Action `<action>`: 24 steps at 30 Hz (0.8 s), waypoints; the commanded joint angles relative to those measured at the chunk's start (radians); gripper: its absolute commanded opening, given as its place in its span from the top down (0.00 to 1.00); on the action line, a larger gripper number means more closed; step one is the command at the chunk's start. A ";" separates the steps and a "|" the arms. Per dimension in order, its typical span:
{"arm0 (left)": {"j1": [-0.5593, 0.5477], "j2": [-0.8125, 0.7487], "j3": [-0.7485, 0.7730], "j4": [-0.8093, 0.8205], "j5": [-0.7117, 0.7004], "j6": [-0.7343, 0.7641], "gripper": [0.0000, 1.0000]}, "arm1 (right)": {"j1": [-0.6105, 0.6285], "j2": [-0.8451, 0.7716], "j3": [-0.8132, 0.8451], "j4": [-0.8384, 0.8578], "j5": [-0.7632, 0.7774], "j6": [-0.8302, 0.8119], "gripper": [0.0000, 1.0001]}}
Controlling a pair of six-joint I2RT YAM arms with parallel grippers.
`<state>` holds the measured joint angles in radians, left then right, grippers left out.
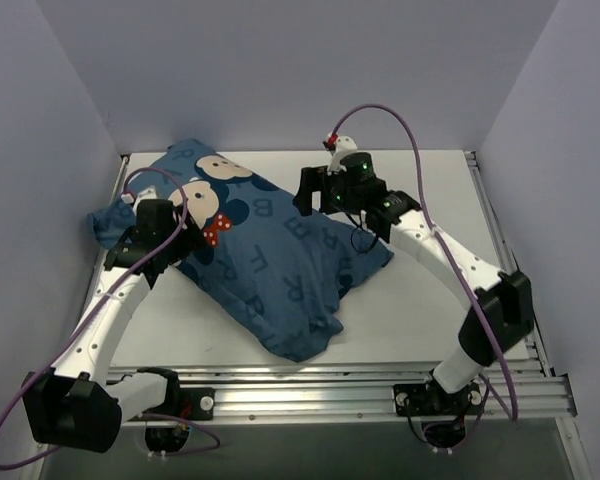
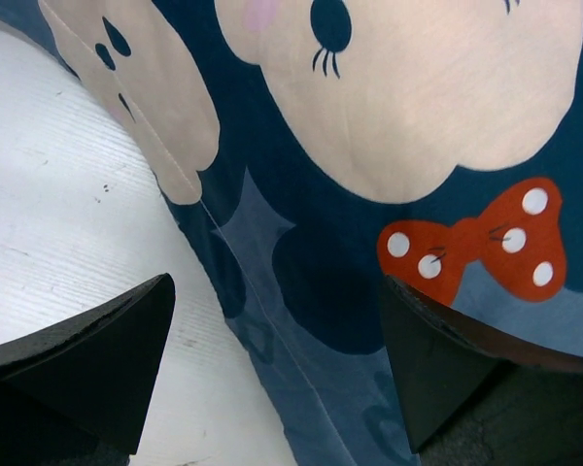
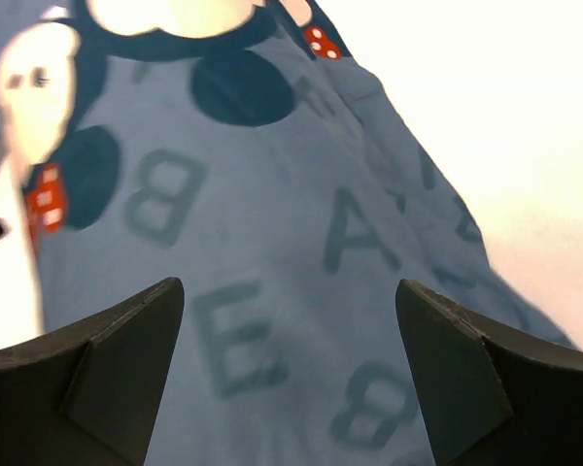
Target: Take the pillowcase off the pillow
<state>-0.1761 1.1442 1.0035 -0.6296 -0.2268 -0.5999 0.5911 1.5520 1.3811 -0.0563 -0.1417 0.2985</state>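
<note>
White bench (image 1: 420, 300), plain walls (image 1: 280, 70). The pillowcase (image 1: 280, 260) lies diagonally at centre-left, with the pillow hidden inside it. Risk: a deep pinch may catch the pillow with the fabric and drag both; a shallow pinch may slip. The left gripper (image 2: 277, 282) is spread, straddling the pillowcase edge. The right gripper (image 3: 290, 283) is spread above the lettered middle.

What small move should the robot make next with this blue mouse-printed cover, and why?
Probably the left gripper should sink and pinch the pillowcase edge. Its jaws stand open astride that edge, one side over the bare table, the other over the fabric beside the red bow. The right gripper hovers open above the lettered cloth, so nothing is gripped yet.
</note>
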 commanded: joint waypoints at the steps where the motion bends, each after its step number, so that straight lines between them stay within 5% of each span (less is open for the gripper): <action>1: 0.012 0.017 0.009 0.109 -0.006 -0.067 0.06 | -0.010 0.156 0.030 0.035 -0.139 -0.077 0.16; 6: 0.017 0.147 0.018 0.200 0.101 -0.040 0.06 | 0.027 0.206 -0.097 0.096 -0.266 -0.042 0.22; 11: -0.034 0.207 0.018 0.191 0.193 -0.035 0.06 | 0.122 -0.007 -0.287 0.061 -0.268 0.008 0.24; 19: -0.094 -0.013 -0.025 0.061 0.190 -0.011 0.06 | 0.216 -0.329 -0.421 -0.074 -0.343 0.100 0.22; 24: -0.091 -0.097 0.092 -0.065 0.063 0.046 0.06 | 0.098 -0.349 -0.309 -0.129 -0.257 0.065 0.15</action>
<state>-0.2695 1.0721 1.0039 -0.6331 -0.1028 -0.6018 0.7731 1.2076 1.0016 -0.1513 -0.4229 0.3660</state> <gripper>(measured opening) 0.942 0.843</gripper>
